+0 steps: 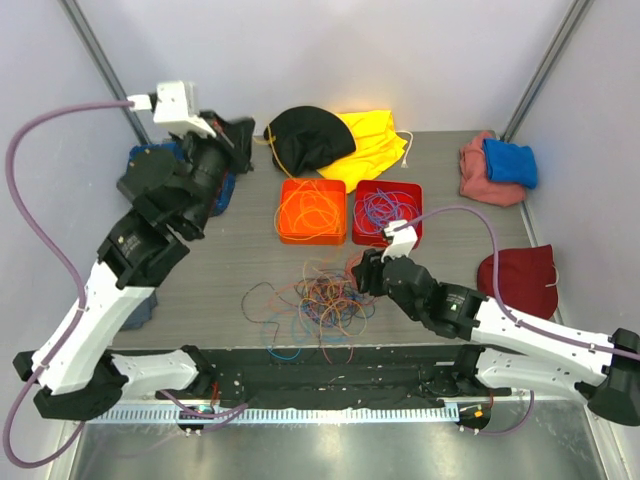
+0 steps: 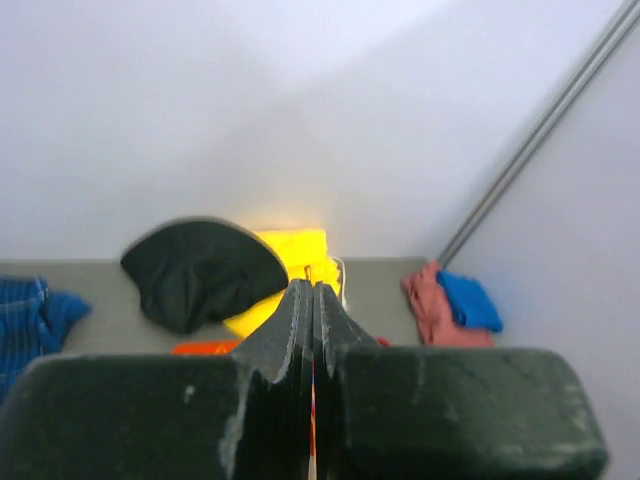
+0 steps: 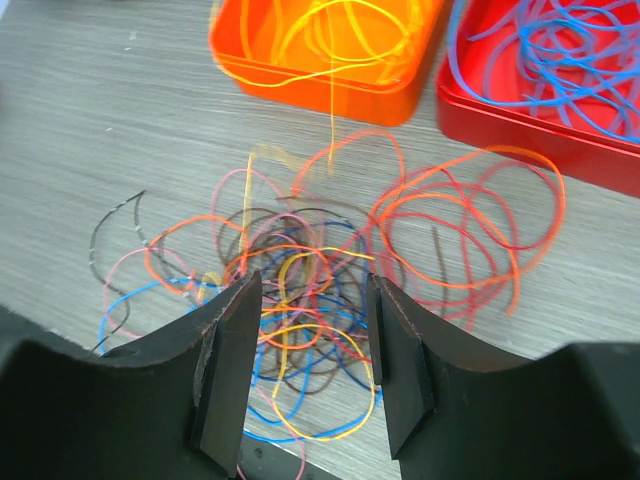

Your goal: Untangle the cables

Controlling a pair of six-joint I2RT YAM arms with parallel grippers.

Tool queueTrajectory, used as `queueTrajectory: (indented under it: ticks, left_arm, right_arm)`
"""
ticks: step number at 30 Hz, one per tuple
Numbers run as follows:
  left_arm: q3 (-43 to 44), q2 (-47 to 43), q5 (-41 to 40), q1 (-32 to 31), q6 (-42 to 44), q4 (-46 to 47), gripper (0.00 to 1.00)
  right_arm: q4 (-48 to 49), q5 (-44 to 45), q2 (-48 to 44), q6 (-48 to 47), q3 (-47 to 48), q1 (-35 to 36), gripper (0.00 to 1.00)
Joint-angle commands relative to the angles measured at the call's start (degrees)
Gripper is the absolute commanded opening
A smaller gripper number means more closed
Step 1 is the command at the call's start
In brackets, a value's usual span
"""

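The tangled cables [image 1: 318, 300] are found at the middle of the front edge of the desk [image 1: 220, 255]. The right gripper [image 3: 310, 300] is poised over them, jaws parted, nothing grasped. The left gripper [image 2: 313, 292] is held high near the back-left corner, jaws clenched on a thin strand [image 2: 312, 425].

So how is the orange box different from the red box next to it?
The orange box is bright orange; the red box is dark red. The orange box holds orange and yellow cables; the red box holds blue and purple cables. Seen from above, the orange box sits left of the red box. Both are shallow, open, squarish boxes, side by side behind the tangled pile.
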Motion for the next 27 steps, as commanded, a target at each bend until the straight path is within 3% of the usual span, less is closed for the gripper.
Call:
queueTrajectory:
  ticks: [1,7,15,27]
  left_arm:
    - [14.4,4.6,1.7,0.1,5.3,1.5,0.00]
    - [30.1,11.8,6.9,0.1,5.1,-2.4,0.00]
    - [28.6,11.0,8.3,0.2,3.9,-3.0,0.00]
    - [25.2,8.9,9.4,0.1,2.1,-4.1,0.00]
  right_arm:
    - [6.1,-3.3,2.2,-3.0,3.2,0.7,0.54]
    - [18.6,-0.1,4.7,-9.8,0.3,2.7,0.58]
    - [24.3,7.8,10.4,-16.1,4.7,2.0,0.73]
    - [26.8,9.1,27.7,-16.3,15.4,-6.1,0.74]
